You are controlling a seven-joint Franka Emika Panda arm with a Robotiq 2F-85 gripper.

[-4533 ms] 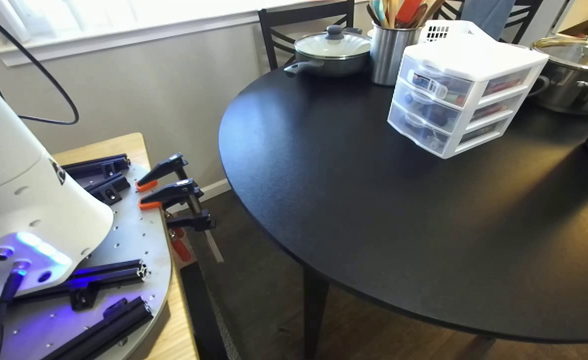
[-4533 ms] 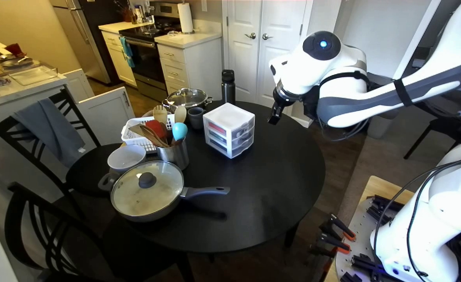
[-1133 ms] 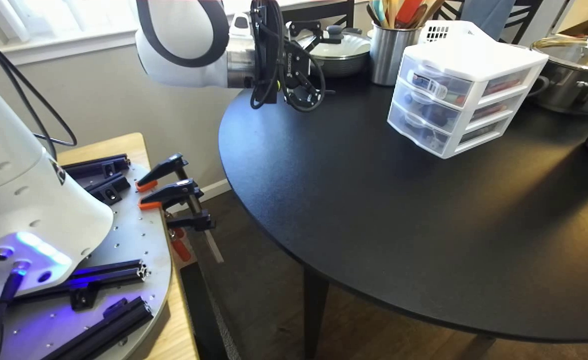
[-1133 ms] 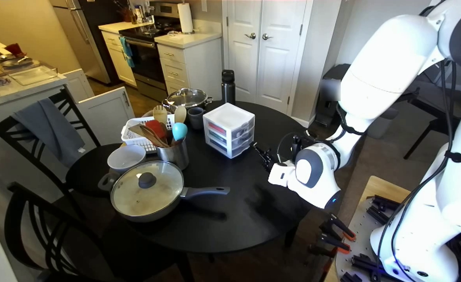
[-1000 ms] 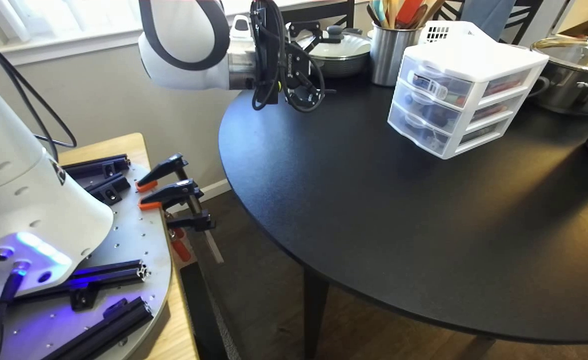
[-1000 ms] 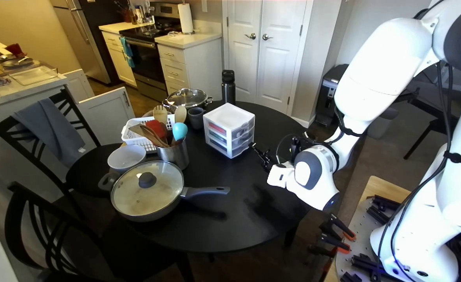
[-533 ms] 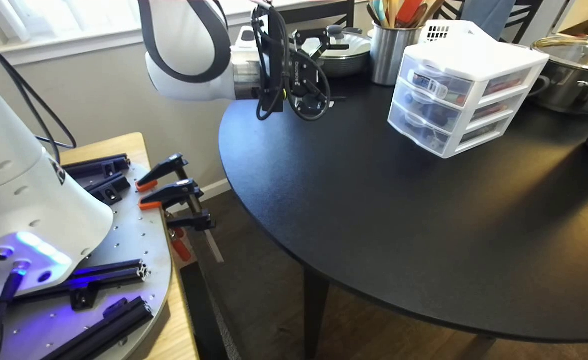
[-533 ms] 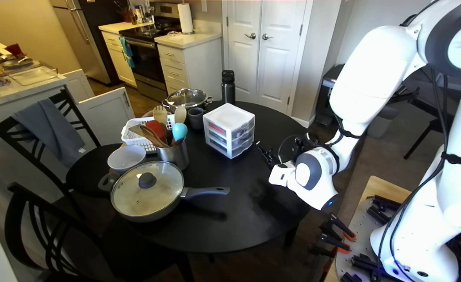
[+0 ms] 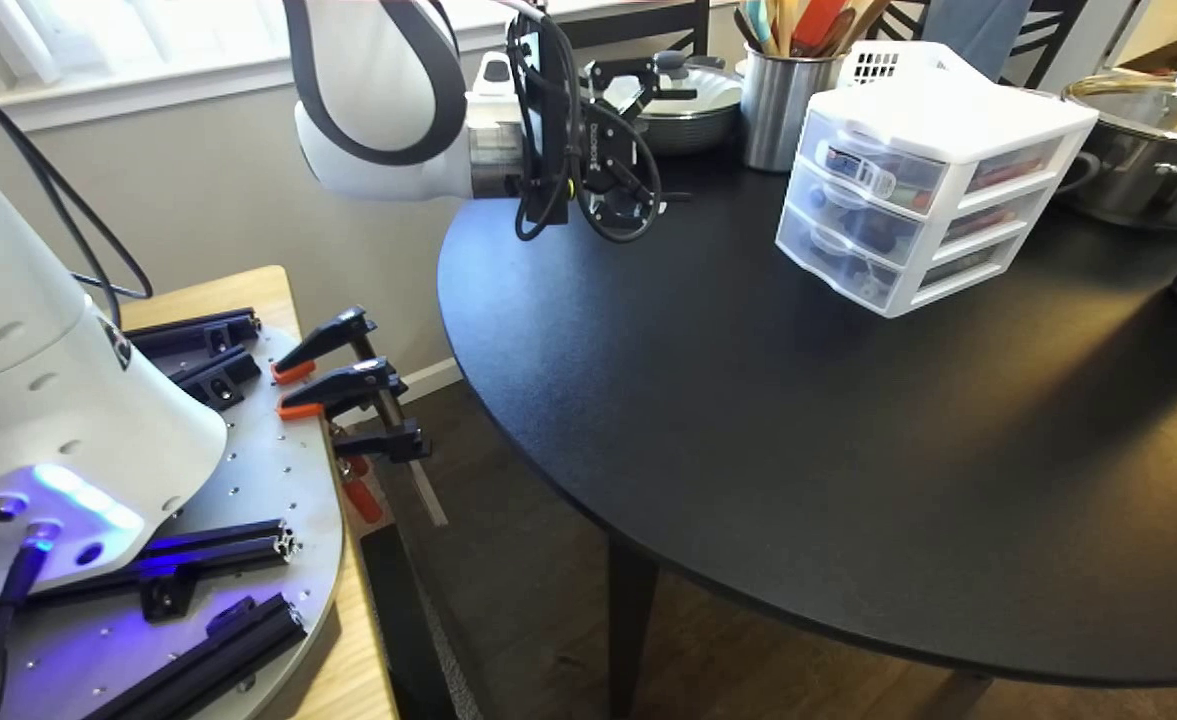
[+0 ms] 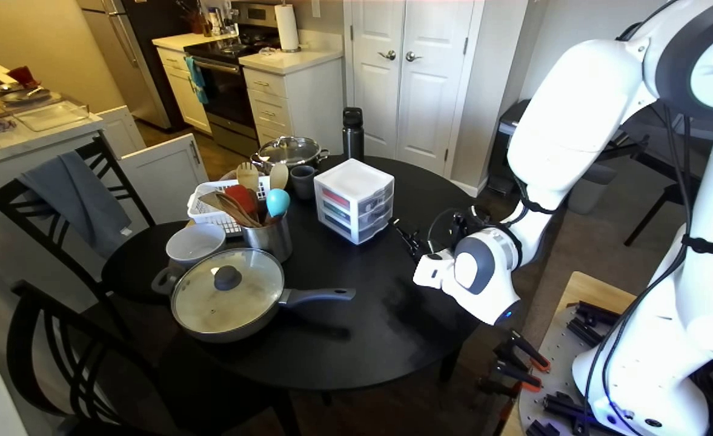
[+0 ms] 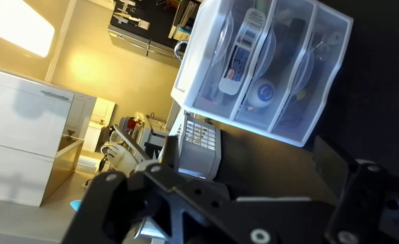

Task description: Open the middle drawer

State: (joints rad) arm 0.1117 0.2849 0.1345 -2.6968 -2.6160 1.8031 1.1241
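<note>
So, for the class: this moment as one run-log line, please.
middle drawer: closed; gripper: open, holding nothing; contact with drawer unit: none; opening: not begun

in the wrist view the hand (image 11: pixel 251 154) has its jaws wide apart before the white-framed unit (image 11: pixel 197 56) on the dark worktop (image 11: pixel 372 105). the middle drawer (image 11: pixel 277 66) sits closed, a blue-marked round white item (image 11: pixel 261 93) showing through its translucent front; a gridded basket (image 11: pixel 201 147) stands beyond.

We log: drawer unit (image 10: pixel 354 203) on table (image 10: pixel 362 357), middle drawer (image 9: pixel 855 214) between top drawer (image 9: pixel 868 162) and bottom drawer (image 9: pixel 838 258). In an exterior view, bottle (image 10: pixel 353 133) stands behind the unit, pan (image 10: pixel 229 306) before it, left.
</note>
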